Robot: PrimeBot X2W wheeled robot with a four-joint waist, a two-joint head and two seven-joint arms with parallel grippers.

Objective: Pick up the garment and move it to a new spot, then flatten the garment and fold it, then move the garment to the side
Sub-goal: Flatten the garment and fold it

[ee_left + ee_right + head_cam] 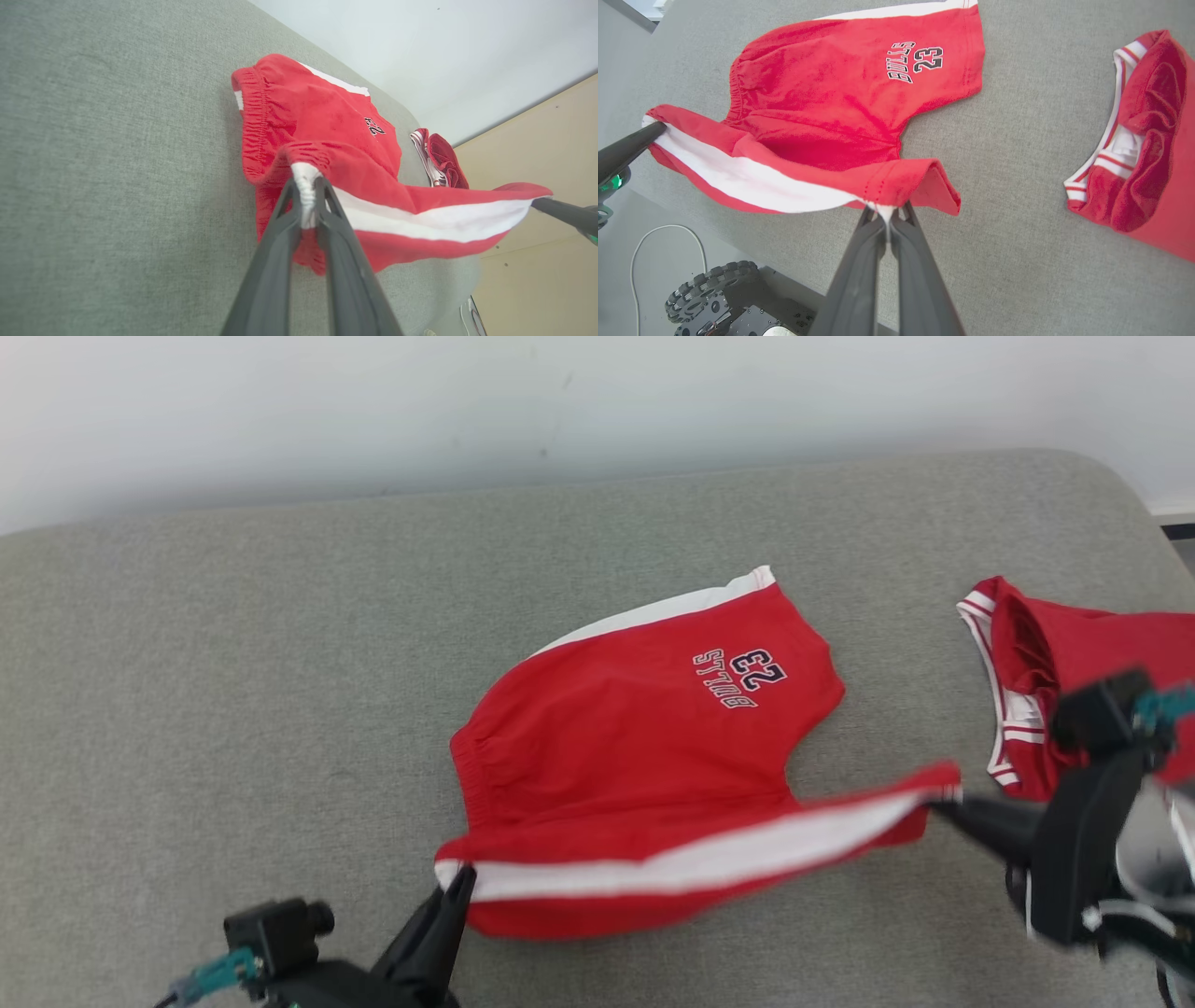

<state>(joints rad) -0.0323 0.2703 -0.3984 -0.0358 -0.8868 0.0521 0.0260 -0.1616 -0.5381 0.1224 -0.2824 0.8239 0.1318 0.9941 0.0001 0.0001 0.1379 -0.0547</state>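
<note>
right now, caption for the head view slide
The shorts' striped leg held taut between left gripper and right gripper over the cushion.

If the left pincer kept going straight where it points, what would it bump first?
The red shorts: the left pincer pinches their waistband corner, and more of the shorts lies straight ahead on the grey cushion, as far as I can judge.

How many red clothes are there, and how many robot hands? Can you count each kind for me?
Red shorts: 1
Other red garment: 1
Robot grippers: 2 (left gripper, right gripper)
Total: 4
</note>
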